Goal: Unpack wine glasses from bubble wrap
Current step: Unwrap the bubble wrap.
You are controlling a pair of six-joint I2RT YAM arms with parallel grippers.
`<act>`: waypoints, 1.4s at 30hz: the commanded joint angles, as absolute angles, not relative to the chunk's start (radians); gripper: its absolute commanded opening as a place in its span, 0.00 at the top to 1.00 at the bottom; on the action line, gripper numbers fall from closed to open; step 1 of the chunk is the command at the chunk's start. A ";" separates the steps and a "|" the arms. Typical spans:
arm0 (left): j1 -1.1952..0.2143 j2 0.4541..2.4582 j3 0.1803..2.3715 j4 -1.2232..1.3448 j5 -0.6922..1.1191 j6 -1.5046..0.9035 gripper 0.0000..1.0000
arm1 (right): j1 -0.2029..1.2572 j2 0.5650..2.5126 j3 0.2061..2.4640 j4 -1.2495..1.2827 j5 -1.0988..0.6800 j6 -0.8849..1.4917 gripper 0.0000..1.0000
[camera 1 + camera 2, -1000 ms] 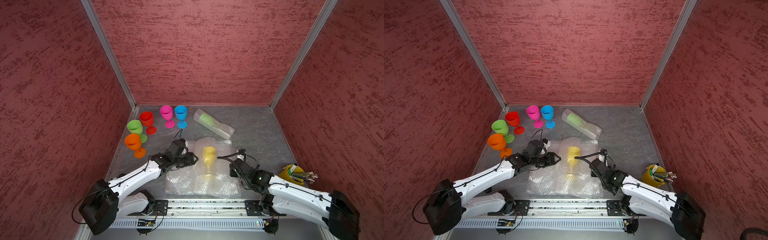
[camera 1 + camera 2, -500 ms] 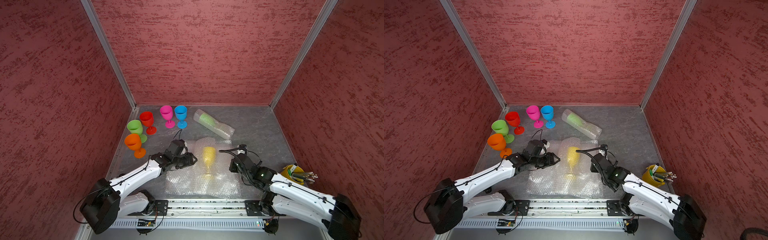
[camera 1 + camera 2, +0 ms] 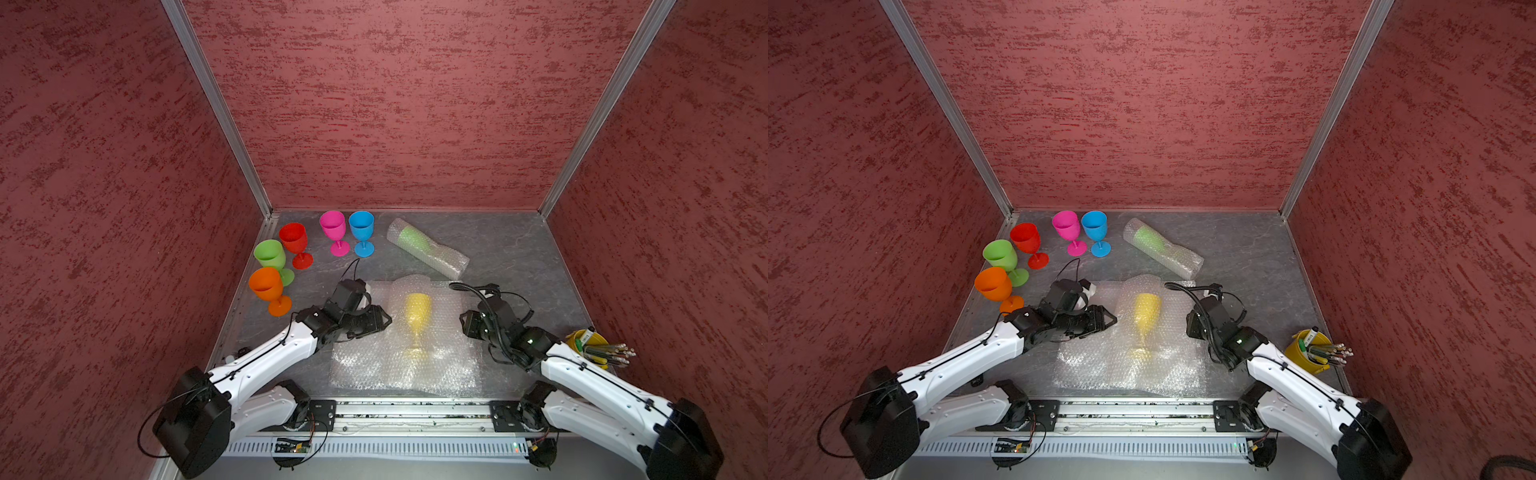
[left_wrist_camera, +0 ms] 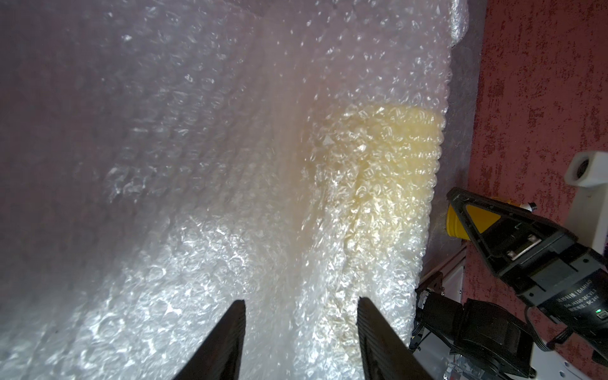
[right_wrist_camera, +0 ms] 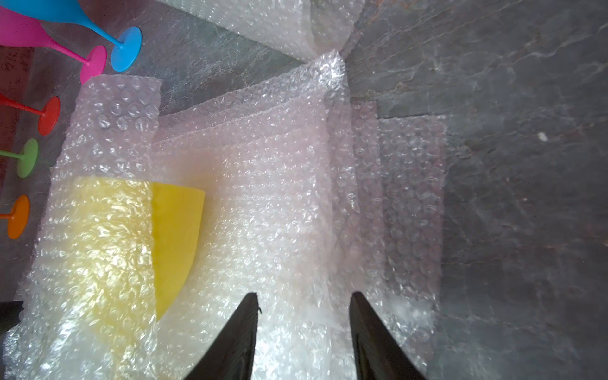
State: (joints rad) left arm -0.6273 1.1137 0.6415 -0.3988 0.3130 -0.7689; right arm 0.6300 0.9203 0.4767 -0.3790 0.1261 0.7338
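You see five bare wine glasses standing back left and two blurry ones lying in bubble wrap: a yellow glass in the middle of the surface, a green glass behind. Your left end effector and right end effector are both spread.

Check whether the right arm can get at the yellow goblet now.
Probably yes: the right gripper hangs beside the yellow goblet, jaws open, nothing in between, though bubble wrap covers most of it; part of the bowl is bare.
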 commanded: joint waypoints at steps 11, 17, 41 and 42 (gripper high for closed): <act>-0.583 1.072 0.649 -0.412 0.349 -0.746 0.44 | 0.550 0.977 0.425 -0.224 -0.034 0.727 0.72; -0.572 1.078 0.656 -0.406 0.364 -0.744 0.44 | 0.549 0.992 0.445 -0.239 -0.020 0.713 0.99; -0.534 1.066 0.686 -0.461 0.373 -0.711 0.42 | 0.527 1.276 0.788 -0.415 0.166 0.558 0.41; -0.533 1.059 0.688 -0.468 0.373 -0.709 0.41 | 0.528 1.255 0.792 -0.422 0.184 0.561 0.33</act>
State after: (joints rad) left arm -0.5407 1.0809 0.6571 -0.4461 0.3660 -0.7380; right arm 0.5323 1.3003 0.7551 -0.4015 0.1211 0.5648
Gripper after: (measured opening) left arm 0.585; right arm 0.633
